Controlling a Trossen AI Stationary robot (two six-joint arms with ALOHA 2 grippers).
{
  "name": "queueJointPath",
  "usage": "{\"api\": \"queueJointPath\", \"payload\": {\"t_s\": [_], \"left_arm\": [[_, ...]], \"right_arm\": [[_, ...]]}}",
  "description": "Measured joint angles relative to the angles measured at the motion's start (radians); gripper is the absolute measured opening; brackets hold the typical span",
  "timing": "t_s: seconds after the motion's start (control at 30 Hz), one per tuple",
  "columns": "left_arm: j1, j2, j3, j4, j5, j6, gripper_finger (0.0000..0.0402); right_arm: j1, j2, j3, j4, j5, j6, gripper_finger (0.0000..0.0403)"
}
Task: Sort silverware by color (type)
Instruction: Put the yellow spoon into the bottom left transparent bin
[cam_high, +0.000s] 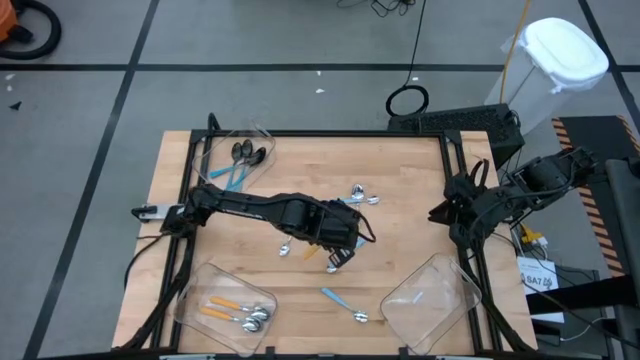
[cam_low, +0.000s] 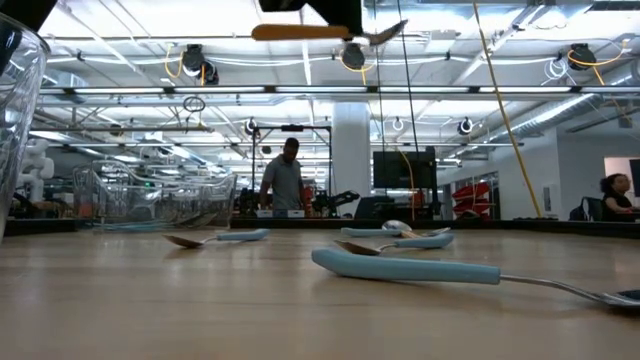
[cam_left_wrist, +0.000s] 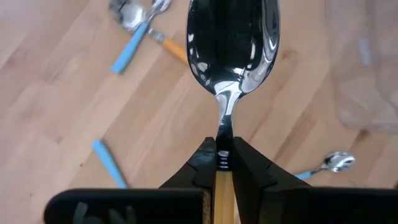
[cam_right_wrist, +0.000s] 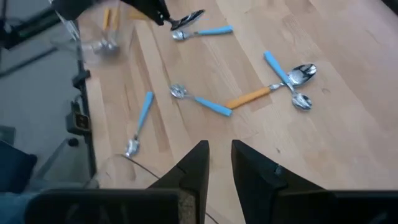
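The left arm reaches across the middle of the wooden worktop (cam_high: 400, 190), and the left gripper (cam_left_wrist: 224, 163) is clamped tight on the orange handle of a silver spoon (cam_left_wrist: 233, 43), holding it up off the boards with the bowl pointing forward. The right gripper (cam_right_wrist: 220, 163) is moving at the right edge of the worktop with nothing between its fingers, which stand a little apart. The rest of the silverware is scattered: a small cluster (cam_high: 362, 196) of spoons with blue handles and one orange handle lies just past the left gripper toward the far side, one blue-handled spoon (cam_high: 345, 304) lies alone near the front between the two front bins, and another small spoon (cam_high: 285, 249) rests close under the left arm. The clear bin at the far left corner (cam_high: 235, 160) holds dark-bowled spoons with blue handles, the front left bin (cam_high: 225, 305) holds silver spoons with orange handles, and the front right bin (cam_high: 430, 300) looks bare. A person (cam_low: 287, 178) stands in the room beyond.
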Motion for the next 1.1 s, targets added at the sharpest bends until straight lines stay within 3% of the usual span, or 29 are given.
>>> {"api": "queueJointPath", "payload": {"t_s": [0.4, 0.77, 1.1], "left_arm": [[-0.029, -0.053, -0.001, -0.009, -0.040, 0.174, 0.0028], [-0.089, -0.097, 0.000, -0.025, -0.118, 0.201, 0.0028], [-0.202, -0.103, 0.000, -0.119, -0.170, 0.211, 0.0028]], "right_arm": [[0.000, 0.062, 0.000, 0.162, 0.049, 0.199, 0.0066], [0.003, 0.203, 0.000, 0.191, 0.044, 0.435, 0.0066], [0.003, 0.308, 0.000, 0.302, -0.021, 0.447, 0.0066]]}}
